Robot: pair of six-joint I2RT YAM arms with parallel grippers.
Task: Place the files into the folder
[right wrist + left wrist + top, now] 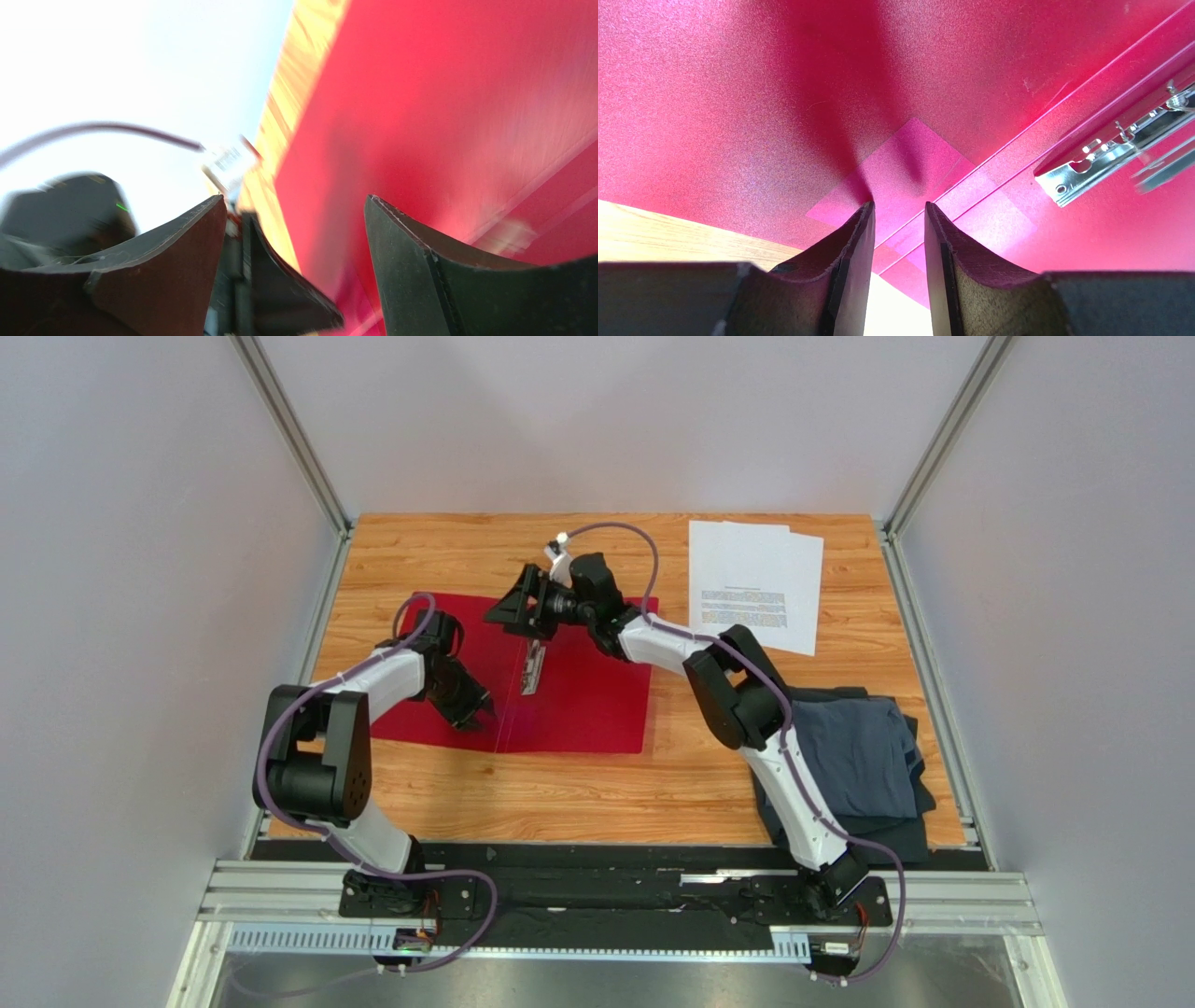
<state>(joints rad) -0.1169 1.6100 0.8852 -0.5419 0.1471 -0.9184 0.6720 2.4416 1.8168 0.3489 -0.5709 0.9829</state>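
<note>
The red folder [589, 693] lies open and flat on the wooden table, its metal clip [533, 668] along the spine. The files [755, 584], white printed sheets, lie at the back right, apart from it. My left gripper [474, 711] hangs low over the folder's near edge by the spine. Its jaws stand a little apart with nothing between them [899, 210], over the folder [738, 105] and beside the clip [1109, 150]. My right gripper [516, 616] hovers open over the clip's far end. In the blurred right wrist view its jaws [295, 203] gape wide by the folder [456, 91].
A dark grey-blue folded cloth [856, 756] lies at the near right, under the right arm. Grey walls close in the table on three sides. A pale rectangular label [913, 168] shows through the folder just beyond the left fingertips.
</note>
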